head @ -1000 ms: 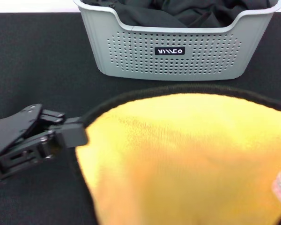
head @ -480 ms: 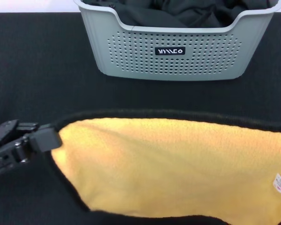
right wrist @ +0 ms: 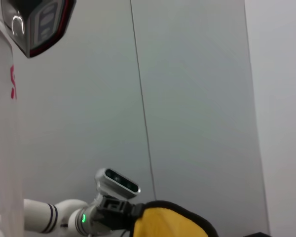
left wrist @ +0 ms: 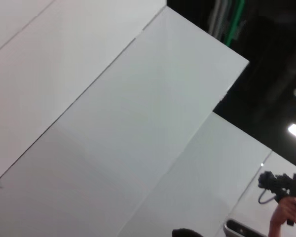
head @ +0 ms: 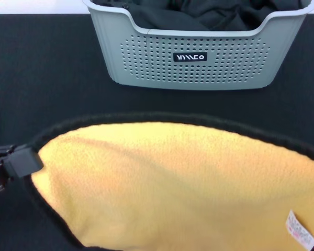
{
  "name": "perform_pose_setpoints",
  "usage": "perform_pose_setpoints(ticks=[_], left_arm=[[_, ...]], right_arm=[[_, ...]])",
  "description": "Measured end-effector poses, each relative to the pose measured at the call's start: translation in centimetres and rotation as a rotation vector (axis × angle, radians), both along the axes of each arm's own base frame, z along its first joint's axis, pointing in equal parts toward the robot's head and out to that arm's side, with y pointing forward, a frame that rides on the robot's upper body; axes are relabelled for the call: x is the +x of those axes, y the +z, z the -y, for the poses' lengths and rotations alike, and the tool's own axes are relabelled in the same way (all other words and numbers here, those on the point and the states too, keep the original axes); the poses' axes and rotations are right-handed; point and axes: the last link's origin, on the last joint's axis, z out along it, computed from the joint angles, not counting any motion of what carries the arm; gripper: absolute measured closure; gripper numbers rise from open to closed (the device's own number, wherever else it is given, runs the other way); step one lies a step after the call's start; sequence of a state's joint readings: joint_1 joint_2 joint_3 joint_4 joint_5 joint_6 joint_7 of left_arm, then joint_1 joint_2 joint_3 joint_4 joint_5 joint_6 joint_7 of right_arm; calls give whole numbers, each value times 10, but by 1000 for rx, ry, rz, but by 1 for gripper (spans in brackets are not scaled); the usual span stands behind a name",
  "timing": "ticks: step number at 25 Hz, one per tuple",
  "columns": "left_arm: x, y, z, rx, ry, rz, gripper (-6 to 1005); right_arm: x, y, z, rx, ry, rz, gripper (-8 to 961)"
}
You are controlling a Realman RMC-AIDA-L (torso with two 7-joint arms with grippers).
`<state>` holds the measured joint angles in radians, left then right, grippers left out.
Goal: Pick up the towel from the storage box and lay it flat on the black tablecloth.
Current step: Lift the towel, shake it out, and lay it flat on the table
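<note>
- I read the left gripper [head: 26, 159] as clamped on the towel [head: 178, 183]: its jaws are together on the dark trim at the towel's left corner, at the far left edge of the head view.
- The right wrist view shows that same left gripper [right wrist: 119, 211] farther off, pinching a yellow corner of the towel [right wrist: 170, 222].
- I cannot see the right gripper in any view; I judge it holds the towel's opposite end, but that is not shown.
- Change over the last second: the left gripper has moved outward to the left and the towel has spread wider, yellow face up.
- Meaning: I judge the towel is out of the storage box [head: 199, 63] and being stretched above the black tablecloth [head: 47, 78]; lowering and release remain.
- The box stands beyond the towel, holding dark cloth [head: 209, 13].
</note>
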<state>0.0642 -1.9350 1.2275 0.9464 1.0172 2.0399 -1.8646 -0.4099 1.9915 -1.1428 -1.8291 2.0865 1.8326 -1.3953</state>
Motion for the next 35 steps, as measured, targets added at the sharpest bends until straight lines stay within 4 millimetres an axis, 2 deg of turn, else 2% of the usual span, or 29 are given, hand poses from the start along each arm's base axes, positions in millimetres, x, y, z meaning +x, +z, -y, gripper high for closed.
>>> perform_pose_setpoints(ticks=[4,9,13,15,20,25,27,30,35], left_arm=[[-6,-4,9,-49,57,12,979],[-8,3,20,-30,82,19,979],[-10,5,18,-10,88,16,979],[-21,-5,-6,-52,143,23,979],[-26,-24,-42,-125,166,9,979],[-5,-38,-72,-140,80,-30,979],[1,-46,-84,-145,75,-48,979],[8,-63,-101,-148,95,-101,979],[12,-83,-115,-129,105,-177,979]], right_arm=[[-2,-6,0,-37,5,-11,913],[-5,-12,1,-65,28,-13,910],[0,-14,-3,-81,18,-21,907],[13,-16,-7,-77,-32,-34,906],[45,-23,-27,-50,-127,-53,903],[71,-38,-61,-91,-206,-90,900],[78,-50,-78,-131,-223,-103,899],[84,-67,-98,-182,-223,-105,897],[89,-87,-120,-175,-196,-95,894]])
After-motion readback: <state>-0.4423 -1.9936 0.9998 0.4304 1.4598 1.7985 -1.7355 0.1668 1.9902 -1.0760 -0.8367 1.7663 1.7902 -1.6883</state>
